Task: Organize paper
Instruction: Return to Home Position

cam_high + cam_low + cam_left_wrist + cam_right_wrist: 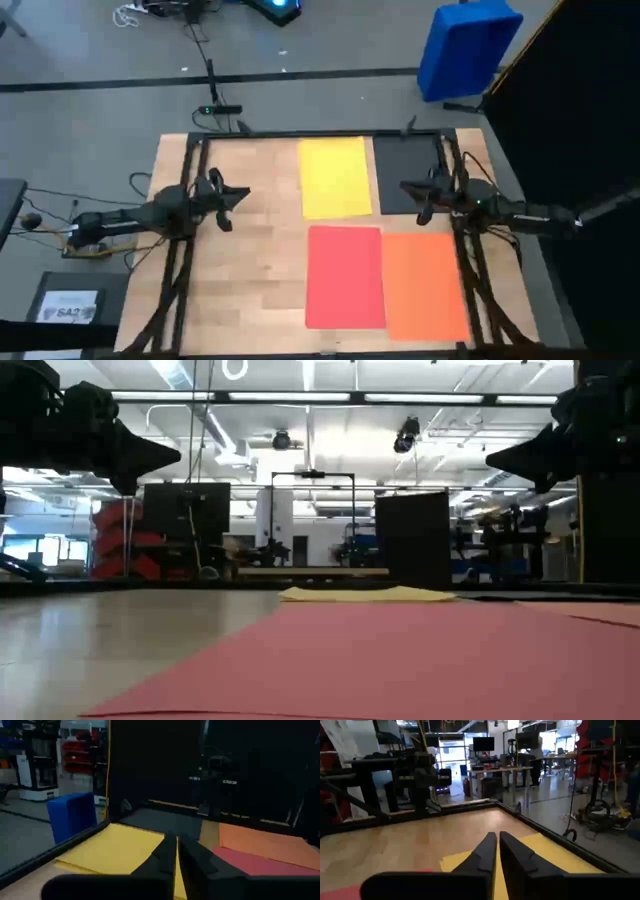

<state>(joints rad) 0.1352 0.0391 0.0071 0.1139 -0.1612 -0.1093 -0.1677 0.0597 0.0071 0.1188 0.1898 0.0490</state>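
High view: we find the left gripper point(240, 194) above bare table point(250, 270) and the right gripper point(408, 188) above the black paper point(398, 160). The yellow paper point(335, 178) lies just beside the black. The red paper point(345, 277) lies just beside the orange paper point(425, 285).
Low view: both grippers hang clear of the table.
Wrist views: each gripper's fingers are pressed together, holding nothing.

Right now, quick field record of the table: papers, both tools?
layout: four sheets in a two-by-two block on the table, right half
yellow paper: top row in the high view, left of black paper
red paper: bottom row, left of orange paper
left tool: shut, empty, above bare wood left of yellow paper
right tool: shut, empty, above black paper
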